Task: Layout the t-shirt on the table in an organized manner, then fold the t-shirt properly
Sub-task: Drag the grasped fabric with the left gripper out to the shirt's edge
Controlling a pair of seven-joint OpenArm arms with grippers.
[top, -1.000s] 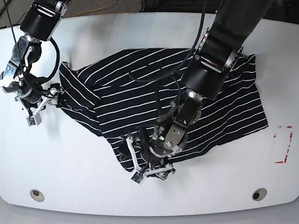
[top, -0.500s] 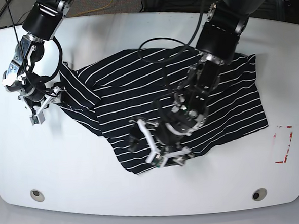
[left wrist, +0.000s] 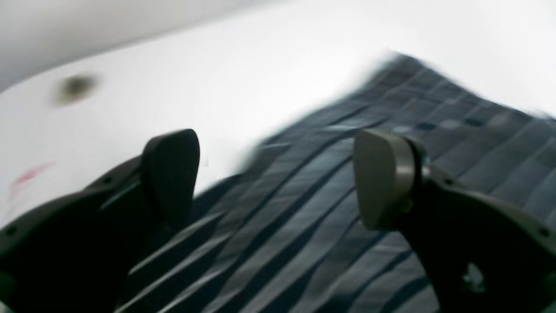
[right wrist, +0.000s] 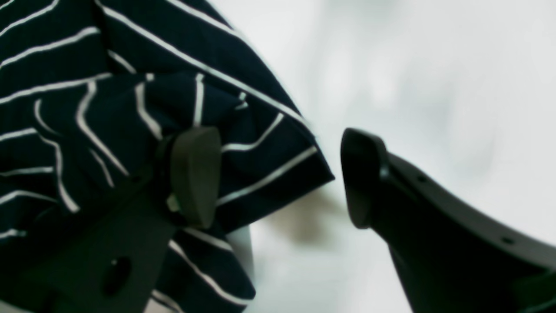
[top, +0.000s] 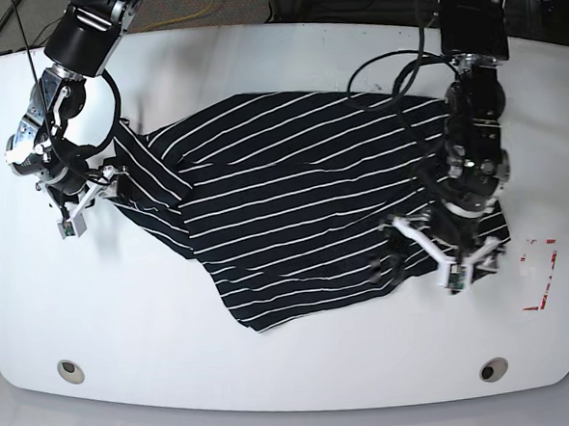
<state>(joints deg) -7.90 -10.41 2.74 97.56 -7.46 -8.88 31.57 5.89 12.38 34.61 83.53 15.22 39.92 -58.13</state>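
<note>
A: The left claw (top: 454,261) has been swung from the near hem to the far corner of the black white-striped fabric t-shirt (top: 294,208), spread, nothing gripped.

B: Rumpled on the smooth white surface (top: 127,319); the right claw (top: 88,198), parted, is kept straddling a sleeve edge. Spreading is judged unfinished.

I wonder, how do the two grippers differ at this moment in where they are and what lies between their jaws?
The left gripper hangs over the t-shirt near its lower corner by the red marking, jaws empty. The right gripper sits at a sleeve edge, with one finger above the cloth. Both stand open.
</note>
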